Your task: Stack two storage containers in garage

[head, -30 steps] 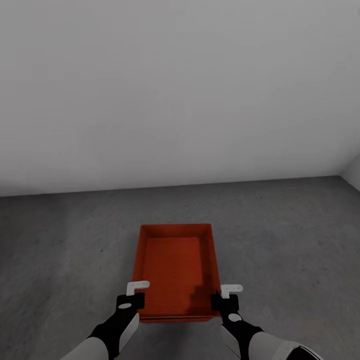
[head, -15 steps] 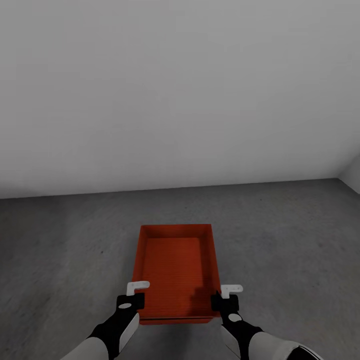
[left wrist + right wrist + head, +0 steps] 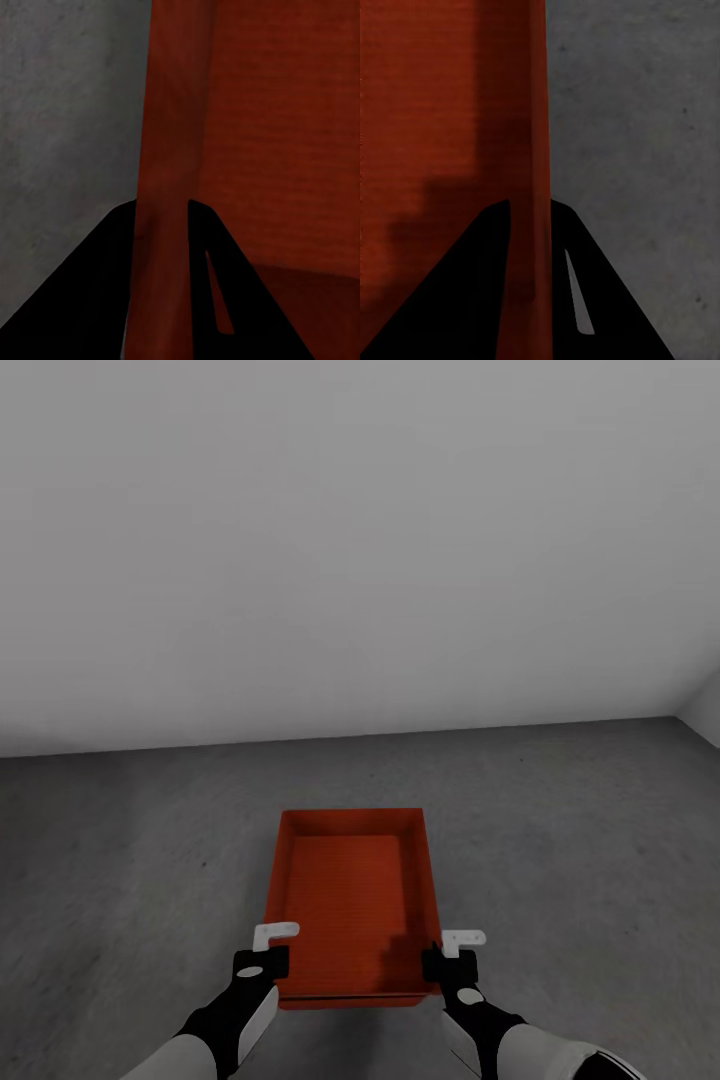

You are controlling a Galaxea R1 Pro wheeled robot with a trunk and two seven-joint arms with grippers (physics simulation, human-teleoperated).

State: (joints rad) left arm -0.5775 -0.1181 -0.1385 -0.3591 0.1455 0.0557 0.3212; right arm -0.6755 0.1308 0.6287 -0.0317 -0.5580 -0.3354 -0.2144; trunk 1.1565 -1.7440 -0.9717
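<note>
Bin (image 3: 352, 900) sits low over the grey floor (image 3: 560, 830) near a white wall (image 3: 360, 540), its near corners clamped by the left gripper (image 3: 268, 950) and right gripper (image 3: 452, 952), each pinching a side wall. Uneven release could tip or skew it. Open floor lies all around.

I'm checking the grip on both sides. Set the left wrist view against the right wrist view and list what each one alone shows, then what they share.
Left wrist view alone: the left gripper with its dark fingers either side of the storage container's left side wall.

Right wrist view alone: the right gripper astride the opposite side wall, with a dark shadow across the container's inside.

Both: the same orange-red container, one thin wall running between the fingers, and the grey concrete-like floor beyond the wall's outer face.
</note>
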